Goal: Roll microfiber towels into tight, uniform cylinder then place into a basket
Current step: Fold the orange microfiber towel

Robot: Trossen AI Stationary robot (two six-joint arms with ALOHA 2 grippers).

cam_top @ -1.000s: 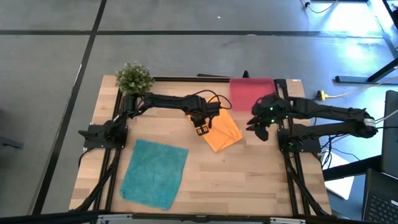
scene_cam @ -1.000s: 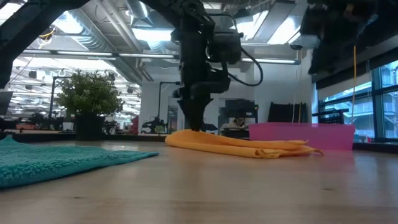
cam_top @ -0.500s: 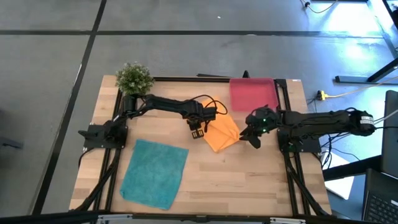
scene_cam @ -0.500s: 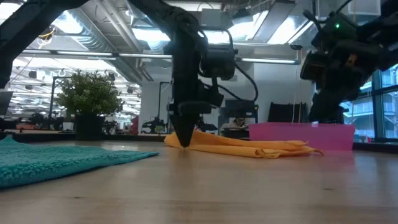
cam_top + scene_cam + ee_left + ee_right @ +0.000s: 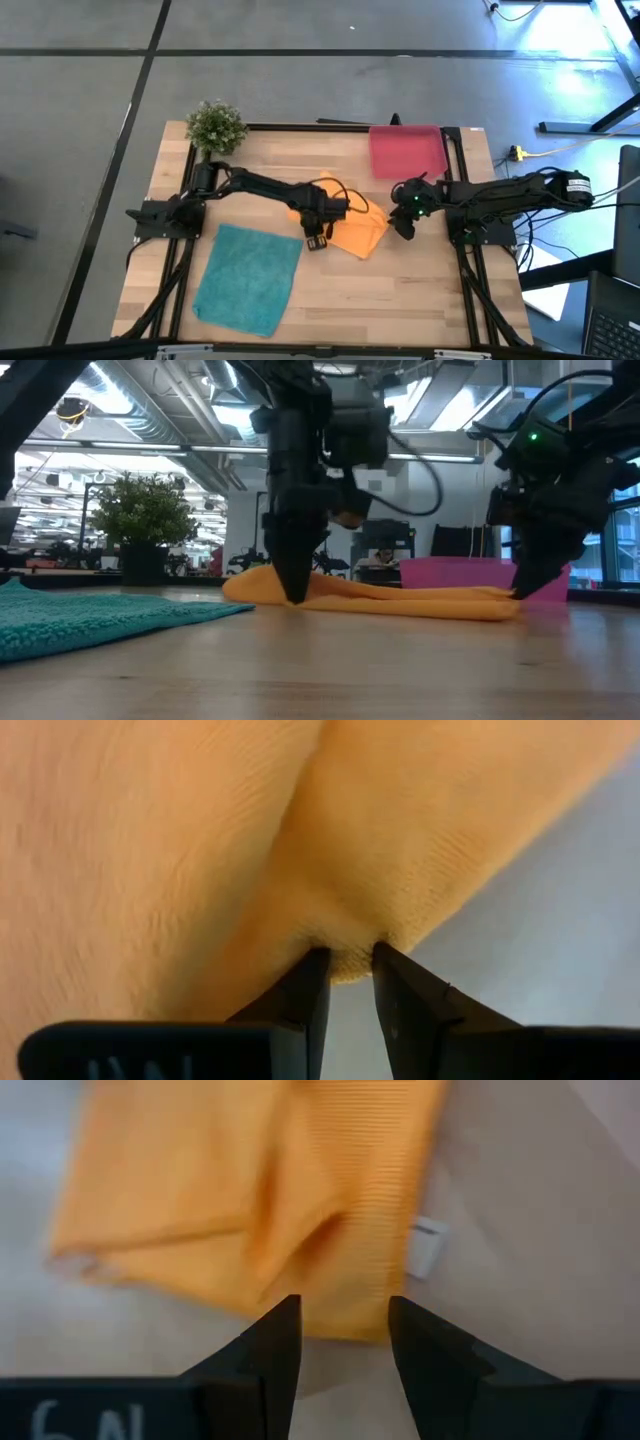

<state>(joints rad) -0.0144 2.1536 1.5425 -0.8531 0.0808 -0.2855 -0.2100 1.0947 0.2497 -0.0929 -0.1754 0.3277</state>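
The orange towel (image 5: 358, 230) lies crumpled flat on the table's middle; it also shows in the low view (image 5: 410, 600). My left gripper (image 5: 318, 238) stands at its near-left edge, fingers down, shut on it (image 5: 348, 982). My right gripper (image 5: 403, 226) is open, low at the towel's right end (image 5: 505, 605), its fingers on either side of that edge (image 5: 343, 1330). The teal towel (image 5: 248, 278) lies spread flat at the near left. The pinkish-red basket (image 5: 407, 150) stands at the far right. My left gripper pinches a bunched fold at the orange towel's near-left edge (image 5: 340, 942) between its two fingertips. The fingers come from above, pointing down. The held fold stays low at the table, and the rest of the towel lies slack on the wood. Whether my right gripper touches the towel, I cannot tell.
A small green plant (image 5: 215, 125) stands at the far left corner. A white tag (image 5: 425, 1245) sticks out from the orange towel's edge. Bare wood shows along the near edge, right of the teal towel (image 5: 400, 300).
My left gripper has gone toward the near edge, dragging the orange towel's left edge with it; the towel has slid nearer and spread wider. My right gripper has gone down to the towel's right end.
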